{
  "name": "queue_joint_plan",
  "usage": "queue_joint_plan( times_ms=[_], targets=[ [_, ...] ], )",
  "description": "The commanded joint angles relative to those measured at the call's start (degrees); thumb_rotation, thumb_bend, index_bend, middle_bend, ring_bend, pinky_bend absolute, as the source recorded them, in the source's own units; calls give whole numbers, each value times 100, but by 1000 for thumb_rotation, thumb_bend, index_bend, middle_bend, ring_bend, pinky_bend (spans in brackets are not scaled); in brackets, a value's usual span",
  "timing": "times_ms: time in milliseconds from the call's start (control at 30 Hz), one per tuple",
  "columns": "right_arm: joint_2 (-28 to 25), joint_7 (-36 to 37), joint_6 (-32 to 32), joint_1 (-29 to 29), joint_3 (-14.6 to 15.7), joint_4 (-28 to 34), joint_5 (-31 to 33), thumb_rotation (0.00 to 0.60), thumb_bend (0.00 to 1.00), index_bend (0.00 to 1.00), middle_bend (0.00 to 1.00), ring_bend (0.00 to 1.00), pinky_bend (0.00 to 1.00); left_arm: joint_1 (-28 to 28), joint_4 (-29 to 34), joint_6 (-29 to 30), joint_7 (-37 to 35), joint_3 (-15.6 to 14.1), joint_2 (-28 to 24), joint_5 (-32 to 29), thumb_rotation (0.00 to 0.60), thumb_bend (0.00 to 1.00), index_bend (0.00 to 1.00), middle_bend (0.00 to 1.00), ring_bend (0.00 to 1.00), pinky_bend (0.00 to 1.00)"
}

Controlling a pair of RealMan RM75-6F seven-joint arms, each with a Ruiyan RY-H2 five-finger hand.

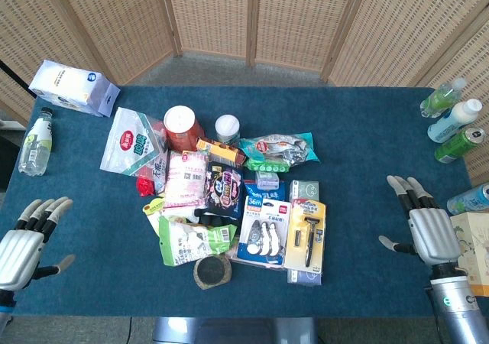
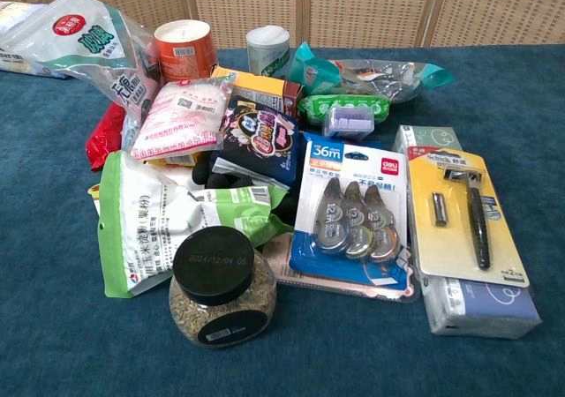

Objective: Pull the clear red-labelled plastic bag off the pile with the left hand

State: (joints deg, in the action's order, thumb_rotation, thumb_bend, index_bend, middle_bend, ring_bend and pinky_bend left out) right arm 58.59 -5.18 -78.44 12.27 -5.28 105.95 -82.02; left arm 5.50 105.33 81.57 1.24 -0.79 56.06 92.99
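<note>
The clear bag with a red label lies at the far left edge of the pile, leaning against an orange cup; in the chest view the same bag shows at the top left. My left hand hovers over the table's near left corner, fingers spread, holding nothing, well short of the bag. At the near right, my right hand is open too. Neither hand shows in the chest view.
The pile holds a pink packet, a green-white pouch, a dark-lidded jar, correction tapes and a razor pack. A water bottle and a white bag lie far left. Bottles and cans stand at right.
</note>
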Motion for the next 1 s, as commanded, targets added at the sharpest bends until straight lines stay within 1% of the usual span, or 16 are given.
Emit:
queue_joint_plan(
  times_ms=[33,100,233,367,467,600,733,1000],
  targets=[
    [-31,4,-37,-35,10,22,-13,599,115,0,0,34,193,176,-117,-112,129,168,128,-88,600,259,0,31,30,0],
    [-53,8,-45,-56,20,32,-11,598,117,0,0,33,192,287,-203,-150,206,288,245,-142,600,258,0,1,1,0],
    [-103,27,-94,-105,28,54,-23,598,117,0,0,34,192,569,-354,-308,249,544,439,-291,600,256,0,0,0,0],
    [-156,37,-170,-156,32,96,-70,600,116,0,0,33,192,890,-615,-477,563,822,698,-479,600,258,0,0,0,0],
    [-185,16,-210,-182,26,129,-83,600,117,0,0,33,192,1136,-789,-726,723,962,891,-687,600,257,0,0,0,0],
    [-232,-16,-264,-219,22,178,-103,600,116,0,0,33,192,1421,-1035,-1004,934,1100,1149,-939,600,257,0,0,0,0],
    [-297,-40,-339,-270,5,226,-98,600,117,0,0,33,193,1690,-1257,-1275,997,1212,1378,-1182,600,258,0,0,0,0],
    [-382,-14,-470,-354,-39,264,-80,600,118,0,0,34,192,2210,-1769,-1582,1399,1400,1822,-1426,600,258,0,0,0,0]
  ],
)
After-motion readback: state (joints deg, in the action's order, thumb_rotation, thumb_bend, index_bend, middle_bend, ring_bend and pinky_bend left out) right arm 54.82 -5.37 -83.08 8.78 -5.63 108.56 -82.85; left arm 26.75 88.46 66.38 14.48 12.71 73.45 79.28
